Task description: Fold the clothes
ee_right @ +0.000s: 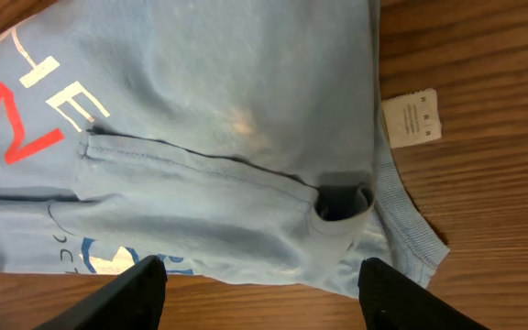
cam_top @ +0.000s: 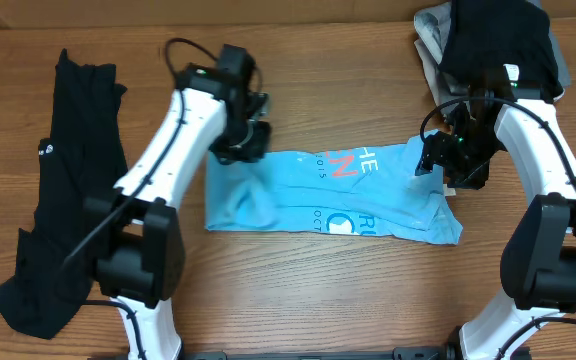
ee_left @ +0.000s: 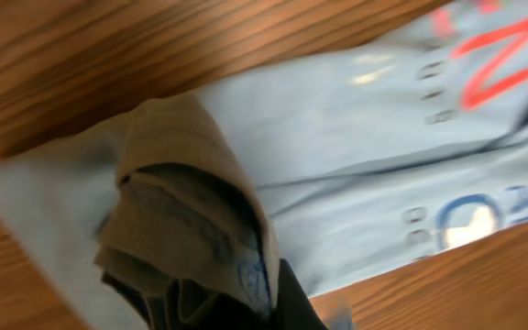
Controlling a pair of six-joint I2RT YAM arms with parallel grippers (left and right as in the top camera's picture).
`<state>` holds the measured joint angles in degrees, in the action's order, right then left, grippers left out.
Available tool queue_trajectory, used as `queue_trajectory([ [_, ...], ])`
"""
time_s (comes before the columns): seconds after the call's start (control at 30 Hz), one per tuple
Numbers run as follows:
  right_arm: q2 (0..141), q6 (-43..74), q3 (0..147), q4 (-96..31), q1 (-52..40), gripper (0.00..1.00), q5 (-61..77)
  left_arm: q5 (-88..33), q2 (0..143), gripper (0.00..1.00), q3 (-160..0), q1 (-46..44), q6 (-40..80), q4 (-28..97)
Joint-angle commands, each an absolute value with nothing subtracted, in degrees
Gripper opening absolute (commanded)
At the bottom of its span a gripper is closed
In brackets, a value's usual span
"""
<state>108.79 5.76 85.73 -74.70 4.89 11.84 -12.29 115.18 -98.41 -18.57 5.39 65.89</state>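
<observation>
The light blue T-shirt (cam_top: 338, 195) lies folded into a long strip across the middle of the table, with red and white print facing up. My left gripper (cam_top: 243, 140) is at its upper left corner. In the left wrist view it (ee_left: 246, 302) is shut on a bunched fold of the shirt (ee_left: 191, 211). My right gripper (cam_top: 438, 160) hovers over the shirt's right end. In the right wrist view its fingers (ee_right: 259, 293) are wide open and empty above the shirt (ee_right: 209, 119). A long black garment (cam_top: 63, 200) lies at the far left.
A pile of dark and grey clothes (cam_top: 493, 40) sits at the back right, behind the right arm. The shirt's white label (ee_right: 412, 117) lies on the wood beside the collar. Bare wooden table (cam_top: 318, 290) shows in front of the shirt.
</observation>
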Motion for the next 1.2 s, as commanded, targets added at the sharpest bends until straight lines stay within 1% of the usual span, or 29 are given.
queue_trajectory([
  [0.0, 106.72, 5.80, 86.19, -74.46, 5.13, 0.70, 12.08, -15.00, 113.34, 0.04, -99.92, -21.15, 10.37, 63.86],
  [0.13, 106.72, 5.82, 86.19, -74.26, 5.13, 0.71, 12.08, -15.68, 113.34, 0.04, -99.92, -23.46, 11.84, 60.34],
  [0.23, 106.72, 5.80, 86.19, -74.08, 5.13, 0.71, 12.08, -18.57, 113.34, 0.04, -99.92, -24.40, 11.88, 58.08],
  [0.57, 106.72, 5.82, 85.89, -73.91, 5.13, 0.71, 12.08, -21.85, 113.51, 0.04, -99.92, -25.56, 13.37, 52.42],
  [1.13, 106.74, 5.82, 85.76, -73.67, 5.13, 0.71, 12.08, -23.00, 118.50, 0.04, -99.92, -31.57, 13.32, 50.68],
  [1.17, 106.74, 5.82, 85.76, -73.58, 5.13, 0.71, 12.08, -22.98, 118.87, 0.06, -99.90, -31.92, 13.32, 50.48],
])
